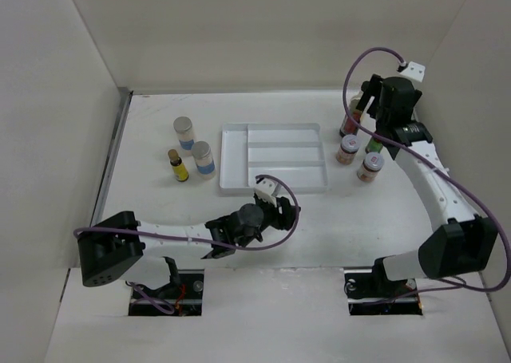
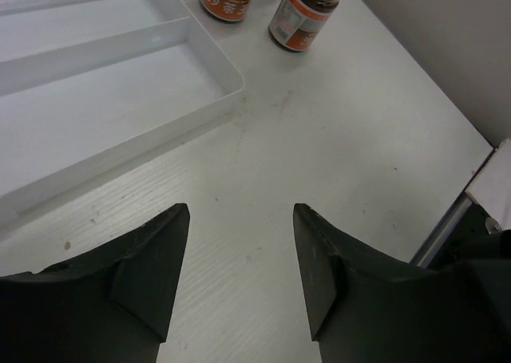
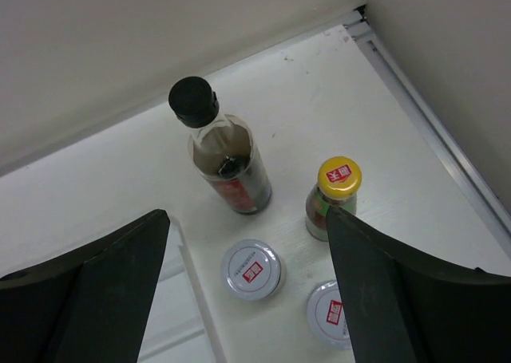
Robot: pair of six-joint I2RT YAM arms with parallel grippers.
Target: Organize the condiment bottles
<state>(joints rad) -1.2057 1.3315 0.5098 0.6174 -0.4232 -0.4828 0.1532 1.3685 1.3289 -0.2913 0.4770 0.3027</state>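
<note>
since four of the condiment bottles stand bunched on the right of the white tray [image 1: 238, 159], i judge the job is to take one without knocking its neighbours. the tall black-capped bottle [image 3: 227, 159] stands upright nearest the back wall, with the yellow-capped bottle [image 3: 334, 195] near it. the first pale-lidded jar [image 3: 251, 269] and the second pale-lidded jar [image 3: 331, 311] sit nearer my base. across the tray, well apart from these, are two grey-lidded jars, one [image 1: 184, 132] behind the other [image 1: 203, 158], and the tiny yellow bottle [image 1: 177, 165]. nothing lies in the tray yet.

my right tool [image 3: 246, 219] hangs over the right group, jaws spread wide and empty. my left tool [image 2: 235, 219] sits low over the surface [image 2: 343, 124] by the tray's near edge, jaws part-way apart with nothing between.

to do this well, i should centre on the tall bottle and turn the jaws so neither finger meets the yellow cap. then i come straight down, grip the body below the shoulder and lift clear before crossing the rim.
</note>
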